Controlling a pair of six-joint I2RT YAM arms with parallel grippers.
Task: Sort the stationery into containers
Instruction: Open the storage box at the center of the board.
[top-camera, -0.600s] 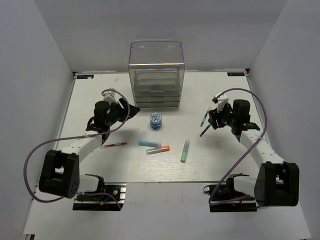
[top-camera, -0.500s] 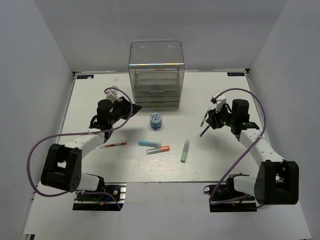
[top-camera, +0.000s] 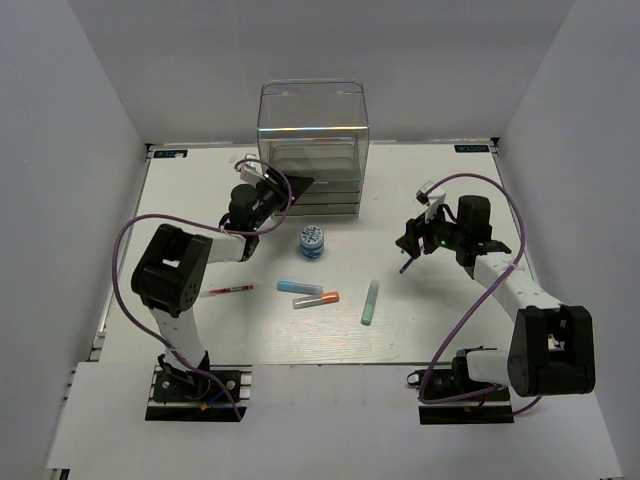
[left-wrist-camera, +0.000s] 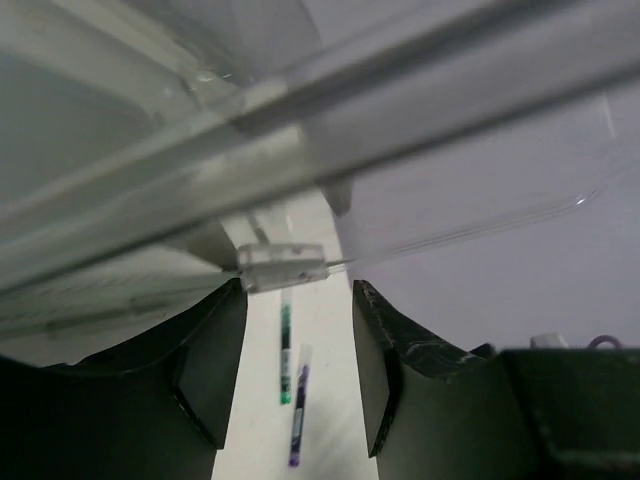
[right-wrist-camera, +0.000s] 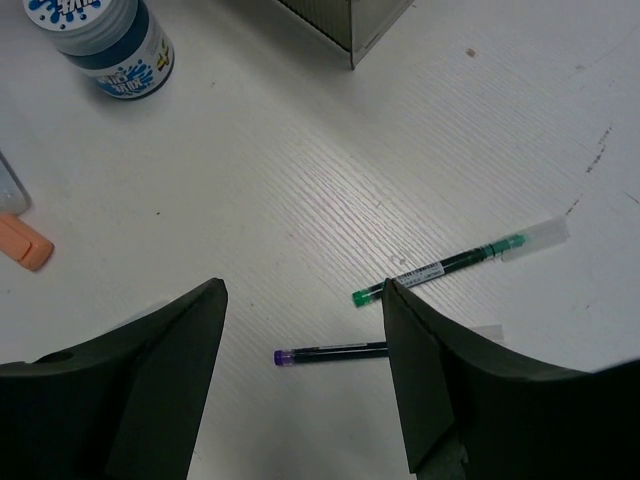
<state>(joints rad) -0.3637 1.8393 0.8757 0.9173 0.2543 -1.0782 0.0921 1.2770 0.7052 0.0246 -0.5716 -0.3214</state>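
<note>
Left gripper (left-wrist-camera: 297, 300), jaws wide, faced the drawer unit's (top-camera: 313, 130) handle tab (left-wrist-camera: 283, 266), lying crosswise just beyond its fingertips; two dark pens (right-wrist-camera: 450, 265) lay right of the unit, under the likewise spread right gripper (right-wrist-camera: 305, 300).

One drawer unit (top-camera: 313, 150) with three drawers (top-camera: 314, 185). One tub (top-camera: 313, 241). Three markers: blue marker (top-camera: 299, 288), orange-tipped marker (top-camera: 316, 299), green marker (top-camera: 371, 302). Three pens: red pen (top-camera: 227, 291), green pen (right-wrist-camera: 450, 265), purple pen (right-wrist-camera: 330, 351). Two arms: left arm (top-camera: 168, 275), right arm (top-camera: 502, 282).
</note>
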